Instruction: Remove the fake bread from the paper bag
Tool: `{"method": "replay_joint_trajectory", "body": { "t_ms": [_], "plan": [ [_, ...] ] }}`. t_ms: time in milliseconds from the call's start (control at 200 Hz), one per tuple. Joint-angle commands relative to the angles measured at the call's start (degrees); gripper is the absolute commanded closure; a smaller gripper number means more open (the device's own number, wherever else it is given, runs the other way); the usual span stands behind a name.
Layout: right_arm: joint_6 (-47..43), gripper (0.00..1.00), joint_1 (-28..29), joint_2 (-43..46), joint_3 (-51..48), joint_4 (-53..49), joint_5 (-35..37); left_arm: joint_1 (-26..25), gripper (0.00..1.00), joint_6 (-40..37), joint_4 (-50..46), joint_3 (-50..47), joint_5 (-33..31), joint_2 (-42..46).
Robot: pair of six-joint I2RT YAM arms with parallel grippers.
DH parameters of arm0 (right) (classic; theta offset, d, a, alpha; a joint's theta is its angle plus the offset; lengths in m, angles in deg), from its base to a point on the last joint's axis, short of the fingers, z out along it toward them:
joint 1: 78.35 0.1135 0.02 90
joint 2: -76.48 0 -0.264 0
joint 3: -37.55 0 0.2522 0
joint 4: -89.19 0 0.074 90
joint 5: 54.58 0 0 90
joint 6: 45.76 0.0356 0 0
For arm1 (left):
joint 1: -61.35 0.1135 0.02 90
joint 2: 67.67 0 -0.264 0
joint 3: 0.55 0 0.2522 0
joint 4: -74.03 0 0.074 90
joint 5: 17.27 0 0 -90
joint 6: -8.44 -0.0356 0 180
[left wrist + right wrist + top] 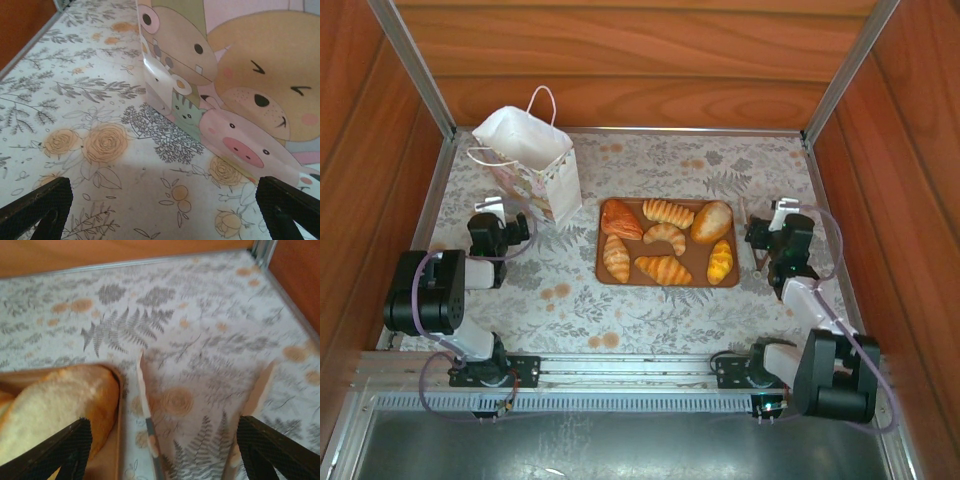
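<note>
Fake bread [665, 237] is laid on the tray [698, 270], paper bag [533, 158] at ten o'clock; left gripper [165, 202] and right gripper [165, 442] are held spread, empty.

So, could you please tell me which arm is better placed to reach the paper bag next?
Probably left: the left gripper, open, sits beside the bag, facing its printed side, while the right gripper is beyond the tray of bread.
</note>
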Motion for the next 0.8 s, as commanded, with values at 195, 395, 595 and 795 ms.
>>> {"method": "replay_joint_trajectory", "body": {
  "t_ms": [195, 395, 595, 795],
  "plan": [
    [5.2, 0.19, 0.7, -15.5, 3.1, 15.8, 0.0, -1.3, 0.00, -1.5, 3.8, 0.3, -4.2, 0.1],
    [4.4, 0.17, 2.1, -18.2, 1.8, 20.7, 1.4, -1.3, 0.00, -1.4, 3.8, 0.3, -4.2, 0.1],
    [1.5, 0.16, 4.8, -22.8, 1.3, 26.5, 3.1, -1.3, 0.00, -1.5, 3.7, 0.3, -4.2, 0.2],
    [2.5, 0.14, 5.6, -22.4, 0.5, 26.9, 7.3, -1.3, 0.00, -2.9, 3.5, 0.5, -0.6, -0.1]
  ]
}}
